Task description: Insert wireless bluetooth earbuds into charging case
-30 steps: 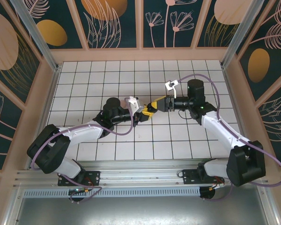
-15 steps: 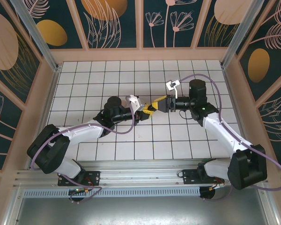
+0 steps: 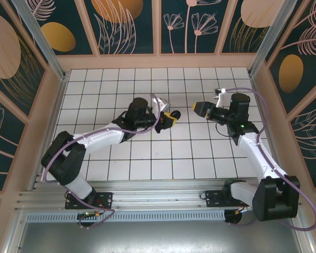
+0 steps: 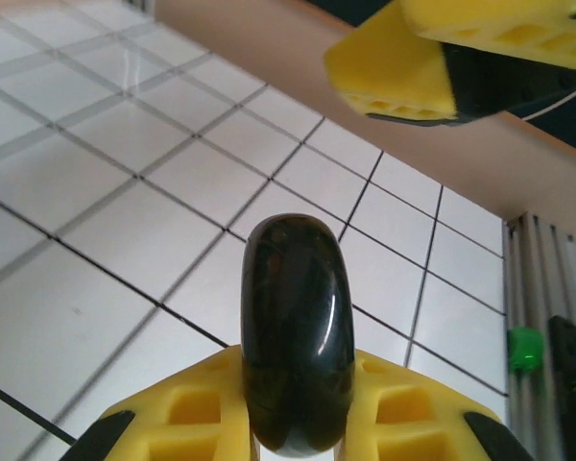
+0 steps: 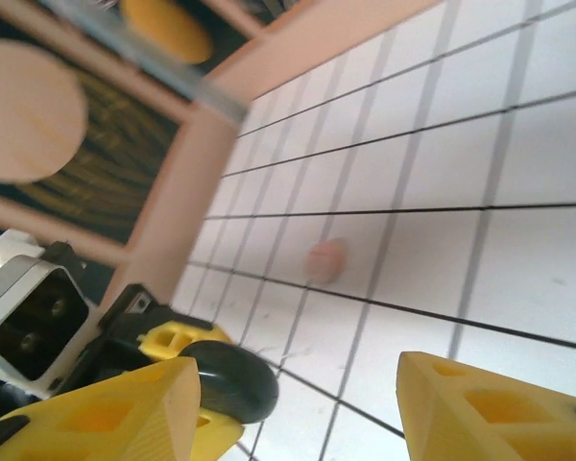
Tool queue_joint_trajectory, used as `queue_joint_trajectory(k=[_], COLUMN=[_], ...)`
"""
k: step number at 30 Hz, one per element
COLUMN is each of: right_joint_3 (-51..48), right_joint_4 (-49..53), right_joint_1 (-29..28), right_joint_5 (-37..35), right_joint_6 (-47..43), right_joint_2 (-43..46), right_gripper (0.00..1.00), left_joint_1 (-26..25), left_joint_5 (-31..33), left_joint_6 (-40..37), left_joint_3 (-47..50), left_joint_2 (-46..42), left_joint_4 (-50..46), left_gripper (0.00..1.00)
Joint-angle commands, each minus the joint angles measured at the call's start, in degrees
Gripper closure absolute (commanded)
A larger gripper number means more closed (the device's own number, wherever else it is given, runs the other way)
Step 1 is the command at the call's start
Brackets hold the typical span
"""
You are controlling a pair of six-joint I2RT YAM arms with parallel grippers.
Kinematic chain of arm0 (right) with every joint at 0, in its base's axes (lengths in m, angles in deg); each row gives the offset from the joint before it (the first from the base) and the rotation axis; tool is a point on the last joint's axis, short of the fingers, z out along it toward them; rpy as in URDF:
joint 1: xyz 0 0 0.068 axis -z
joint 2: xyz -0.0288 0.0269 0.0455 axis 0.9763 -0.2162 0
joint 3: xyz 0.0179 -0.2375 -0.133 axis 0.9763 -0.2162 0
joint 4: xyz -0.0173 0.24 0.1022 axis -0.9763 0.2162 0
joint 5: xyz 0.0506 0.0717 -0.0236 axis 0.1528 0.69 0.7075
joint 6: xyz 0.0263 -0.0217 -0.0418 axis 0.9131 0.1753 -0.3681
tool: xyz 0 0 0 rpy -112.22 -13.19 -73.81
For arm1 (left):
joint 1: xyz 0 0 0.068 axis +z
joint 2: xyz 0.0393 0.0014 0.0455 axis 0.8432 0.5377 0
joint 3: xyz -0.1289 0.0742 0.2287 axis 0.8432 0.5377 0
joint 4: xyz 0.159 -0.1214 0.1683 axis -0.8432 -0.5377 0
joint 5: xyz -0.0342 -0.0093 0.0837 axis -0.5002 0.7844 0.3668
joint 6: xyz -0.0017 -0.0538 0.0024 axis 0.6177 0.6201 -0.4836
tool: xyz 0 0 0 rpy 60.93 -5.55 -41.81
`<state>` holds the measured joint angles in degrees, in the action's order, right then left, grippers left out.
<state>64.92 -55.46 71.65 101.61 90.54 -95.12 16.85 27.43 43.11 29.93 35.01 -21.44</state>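
1. Overhead, the left pincer is clamped on the black charging case and holds it above the middle of the white gridded worktop.
2. Seen from the left wrist, the glossy, rounded case stands on edge between the two yellow fingers. They grip its lower part and leave its top free.
3. Whether the case lid is open or closed cannot be told.
4. The right pincer hovers near the case on its right, apart from it, with its fingertips pointing toward it.
5. From the right wrist, that pincer's yellow fingers are spread wide with nothing between them.
6. One tiny pale-pink earbud lies on a white tile of the worktop, close to a grid line. It is beyond the right pincer's fingertips and apart from both pincers and the case.
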Motion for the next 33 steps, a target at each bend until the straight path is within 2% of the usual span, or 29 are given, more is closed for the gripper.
queue_joint_trajectory(k=[1,3,9,18,24,28,33], right_joint_3=[-0.48,-1.02,-2.28,-2.17,-2.06,-2.17,-2.07], right_joint_4=[3.25,2.51,-0.84,-0.23,0.62,0.79,1.54], right_joint_1=[0.86,0.88,0.85,0.84,0.78,0.9,0.89], right_joint_5=[-5.96,-5.37,-4.33,-4.41,-4.24,-4.33,-4.63], right_joint_6=[2.49,3.21,4.97,3.45,2.49,2.32,1.87], right_joint_2=[0.11,-0.56,-3.59,-5.27,-6.02,-6.24,-6.09], right_gripper=[0.43,0.43,0.44,0.44,0.44,0.44,0.43], left_joint_1=[-0.07,-0.03,-0.07,-0.04,-0.07,-0.05,-0.03], left_joint_5=[-3.71,-3.39,-1.89,-0.23,0.6,1.44,2.92], left_joint_6=[13.84,17.63,22.43,25.42,25.01,24.1,22.59], left_joint_3=[-5.64,-9.72,-20.83,-28.69,-31.07,-32.4,-33.69], left_joint_2=[6.17,9.61,19.92,28.65,31.29,32.51,33.21], left_joint_4=[-12.39,-16.74,-28.44,-34.28,-37.6,-39.8,-42.68], left_gripper=[0.9,0.9,0.9,0.87,0.85,0.79,0.63])
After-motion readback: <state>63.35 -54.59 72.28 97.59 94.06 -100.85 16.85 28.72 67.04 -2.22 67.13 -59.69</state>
